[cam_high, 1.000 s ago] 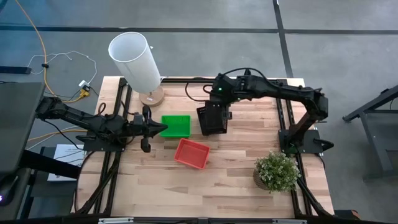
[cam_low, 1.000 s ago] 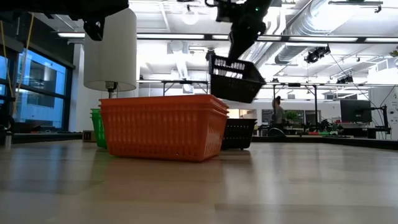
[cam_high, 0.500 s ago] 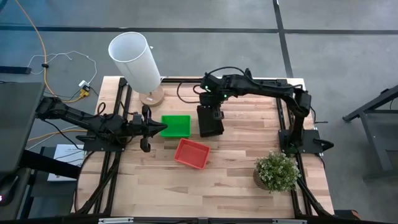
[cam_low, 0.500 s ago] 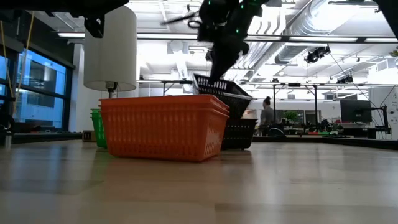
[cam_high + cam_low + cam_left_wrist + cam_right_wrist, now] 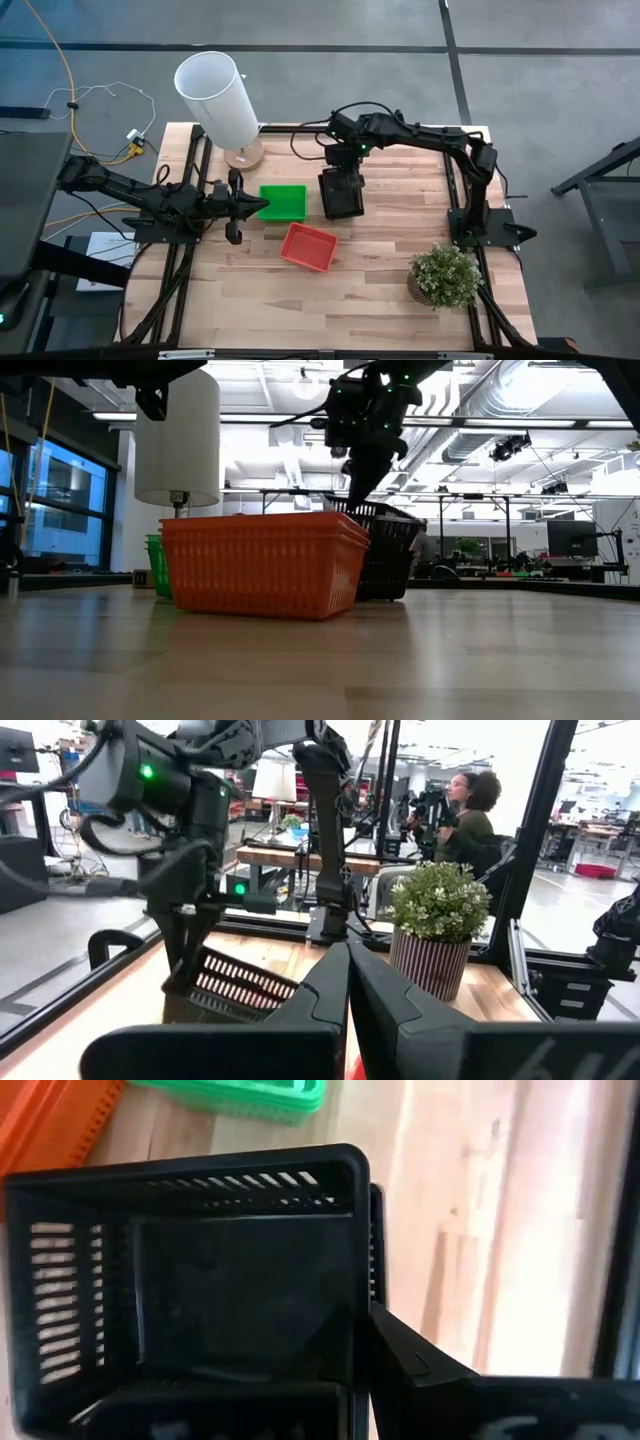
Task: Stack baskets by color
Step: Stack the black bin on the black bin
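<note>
**Handling the black basket at the stack**

On the table (image 5: 380,270) we see three stacks mid-table: green baskets (image 5: 283,202), red baskets (image 5: 309,246) and the black stack, side by side. The black basket (image 5: 341,193) sits on that stack, slightly tilted. We judge it light, stiff, perforated; grip it by the rim wall. The right tool (image 5: 341,168) pinches its far rim. The left tool (image 5: 262,208) waits pressed together beside the green baskets.

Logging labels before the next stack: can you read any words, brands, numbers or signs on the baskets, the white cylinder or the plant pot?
None readable: the black basket, green basket, red basket, white cylinder and plant pot show no print.
</note>
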You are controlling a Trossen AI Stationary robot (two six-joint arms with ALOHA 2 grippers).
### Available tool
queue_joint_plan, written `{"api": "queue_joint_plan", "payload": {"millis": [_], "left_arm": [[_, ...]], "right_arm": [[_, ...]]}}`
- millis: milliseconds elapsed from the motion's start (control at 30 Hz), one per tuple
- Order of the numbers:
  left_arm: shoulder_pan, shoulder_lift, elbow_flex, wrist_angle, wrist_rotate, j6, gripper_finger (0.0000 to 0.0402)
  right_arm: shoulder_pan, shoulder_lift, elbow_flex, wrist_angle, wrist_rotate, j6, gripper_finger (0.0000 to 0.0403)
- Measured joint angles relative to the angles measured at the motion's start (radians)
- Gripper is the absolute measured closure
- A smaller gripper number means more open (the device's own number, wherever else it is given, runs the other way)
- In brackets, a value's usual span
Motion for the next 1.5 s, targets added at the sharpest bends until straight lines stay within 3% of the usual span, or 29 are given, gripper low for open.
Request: {"api": "queue_joint_plan", "payload": {"millis": [333, 633, 767, 900, 1067, 1167, 1333, 1500], "left_arm": [[0.0, 0.0, 0.0, 0.0, 0.0, 0.0, 0.0401], [0.0, 0.0, 0.0, 0.0, 0.0, 0.0, 0.0401], [0.0, 0.0, 0.0, 0.0, 0.0, 0.0, 0.0401], [0.0, 0.0, 0.0, 0.0, 0.0, 0.0, 0.0401], [0.0, 0.0, 0.0, 0.0, 0.0, 0.0, 0.0401], [0.0, 0.0, 0.0, -0.006, 0.0, 0.018, 0.0401], [0.0, 0.0, 0.0, -0.01, 0.0, 0.025, 0.0401], [0.0, -0.004, 0.0, -0.017, 0.001, 0.027, 0.0401]], "right_arm": [[0.008, 0.061, -0.001, -0.009, -0.003, 0.002, 0.0401], [0.009, 0.068, -0.001, -0.01, 0.0, 0.058, 0.0366], [0.016, 0.068, -0.001, -0.02, 0.08, 0.06, 0.0322], [0.022, 0.068, -0.001, 0.0, 0.158, 0.106, 0.0254], [0.018, 0.05, -0.001, -0.011, 0.16, 0.115, 0.0174], [0.005, 0.029, 0.0, -0.07, 0.157, 0.129, 0.0153], [-0.024, -0.046, -0.001, -0.124, 0.143, 0.171, 0.018], [-0.038, -0.231, -0.206, 0.073, 0.059, 0.203, 0.0299]]}}
